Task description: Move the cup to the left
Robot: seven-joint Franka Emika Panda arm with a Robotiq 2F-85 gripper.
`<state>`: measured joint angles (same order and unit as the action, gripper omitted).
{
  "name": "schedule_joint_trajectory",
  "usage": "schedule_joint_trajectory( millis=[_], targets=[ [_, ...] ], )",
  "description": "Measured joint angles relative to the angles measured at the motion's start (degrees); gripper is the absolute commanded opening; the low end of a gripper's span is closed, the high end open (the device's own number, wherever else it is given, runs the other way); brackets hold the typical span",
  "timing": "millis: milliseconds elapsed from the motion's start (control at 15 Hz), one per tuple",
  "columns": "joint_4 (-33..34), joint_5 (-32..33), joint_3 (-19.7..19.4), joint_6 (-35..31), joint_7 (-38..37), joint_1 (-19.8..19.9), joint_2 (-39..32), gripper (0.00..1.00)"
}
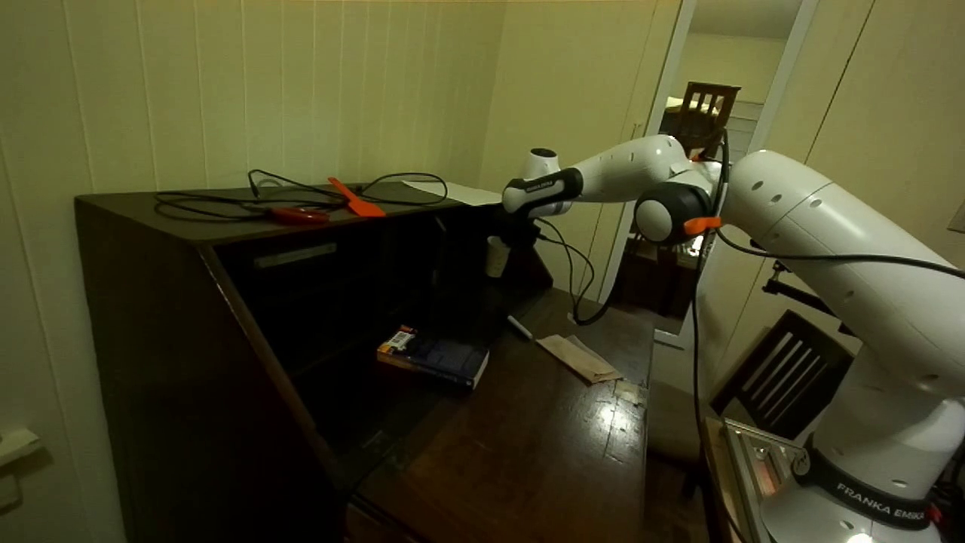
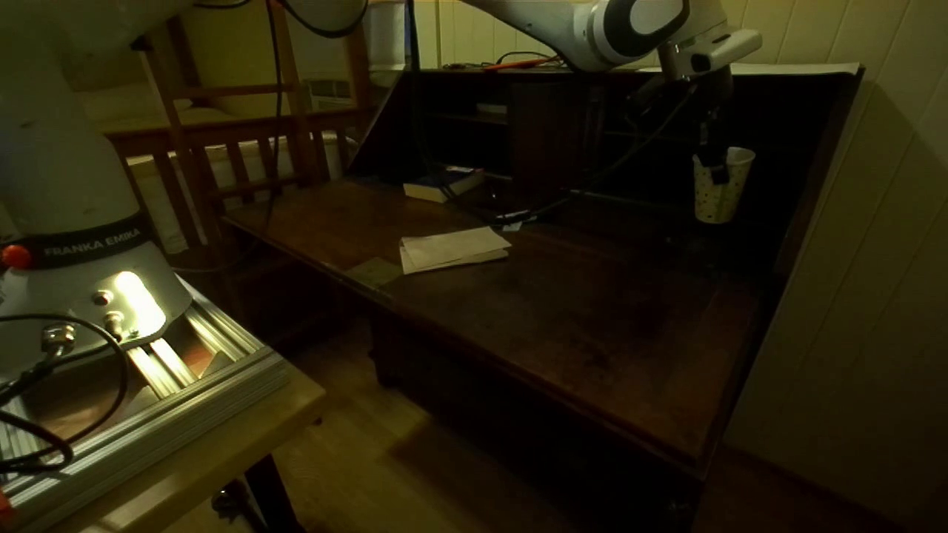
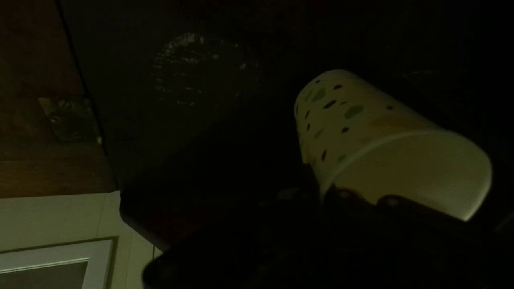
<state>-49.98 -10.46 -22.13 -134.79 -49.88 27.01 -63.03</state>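
The cup [image 1: 496,259] is whitish with dark and green specks. It hangs slightly tilted, above the desk surface, in front of the dark cubby space. It also shows in an exterior view [image 2: 717,201], and large in the wrist view [image 3: 357,116] with its open mouth toward the camera. My gripper [image 2: 715,169] is shut on the cup's wall at the rim, one finger inside and one outside. In the wrist view the dark fingers [image 3: 321,196] pinch the rim; their lower parts are lost in shadow.
A dark blue book [image 1: 437,356] lies on the desk [image 1: 528,452]. A folded paper [image 2: 453,250] and a pale marker [image 1: 519,327] lie nearby. The cubby's side wall [image 2: 822,170] stands close by the cup. Cables and a red spatula [image 1: 356,200] lie on the desk's top shelf.
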Motion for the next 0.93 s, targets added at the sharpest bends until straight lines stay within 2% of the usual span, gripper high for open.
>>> schedule_joint_trajectory(
  millis=[200, 267, 333, 467, 533, 933],
  targets=[
    [2.5, 0.5, 0.0, -0.1, -1.6, 0.3, -2.0, 0.01],
    [3.5, 0.6, 0.0, -0.1, -2.0, 0.5, -2.7, 0.05],
    [4.3, 0.8, 0.0, -0.1, -2.4, 0.7, -3.3, 0.29],
    [6.1, 1.3, 0.0, -0.4, -3.5, 1.1, -4.4, 0.32],
    [7.0, 1.6, 0.0, -0.6, -4.2, 1.4, -5.0, 0.37],
    [12.3, 2.0, 0.8, -3.5, -7.7, 2.9, -8.1, 0.8]
  ],
)
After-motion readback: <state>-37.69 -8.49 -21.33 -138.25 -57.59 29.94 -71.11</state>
